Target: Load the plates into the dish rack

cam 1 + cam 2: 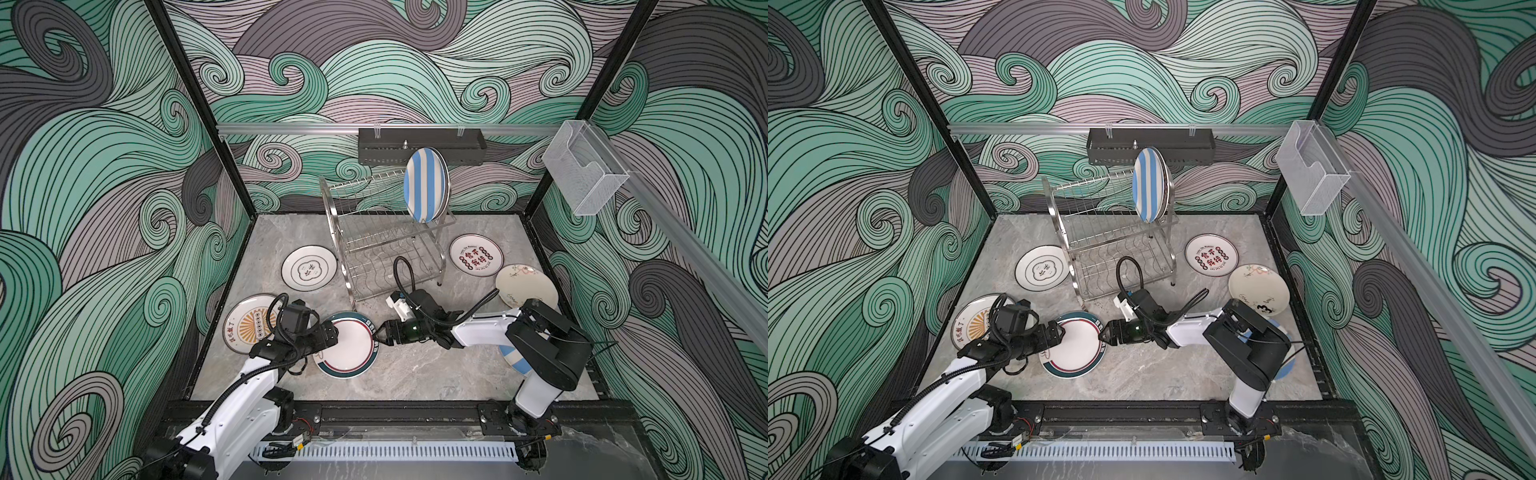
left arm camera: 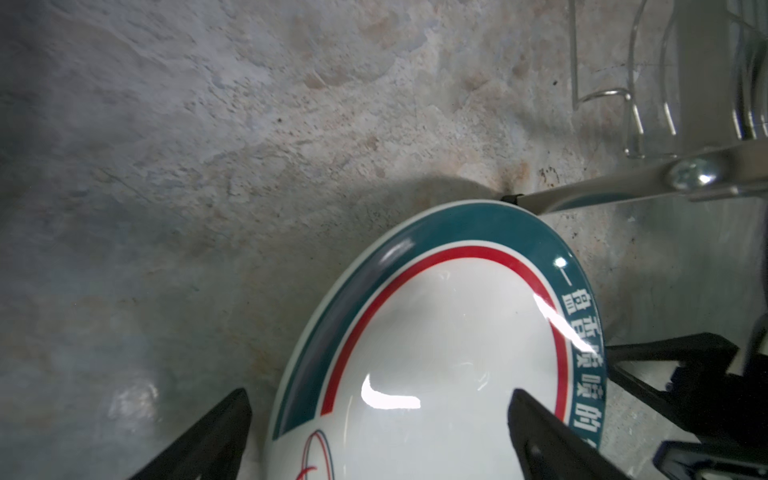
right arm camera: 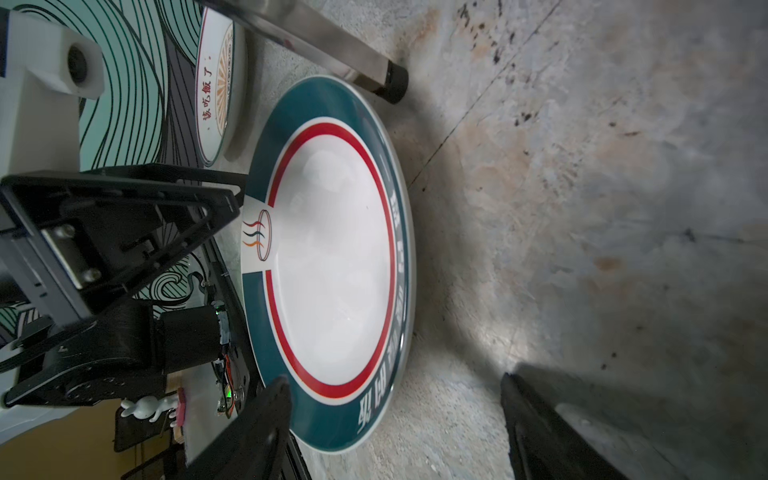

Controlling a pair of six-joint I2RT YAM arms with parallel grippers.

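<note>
Teal-rimmed plate [image 1: 349, 349] is seen on counter [image 1: 415, 374], lower centre in both top views, flanked at opposite rims by left end effector [image 1: 334, 334] and right end effector [image 1: 380, 332], equally near, both spread apart, nothing clamped.

Arms stretched inward, left claw [image 1: 335, 334] jaws apart; right claw [image 1: 379, 334] facing it, jaws apart

Two white-shelled arms [image 1: 249, 395] with black joints, black corrugated cables [image 1: 486, 300] and black wedge-shaped fingers [image 2: 212, 444]
</note>
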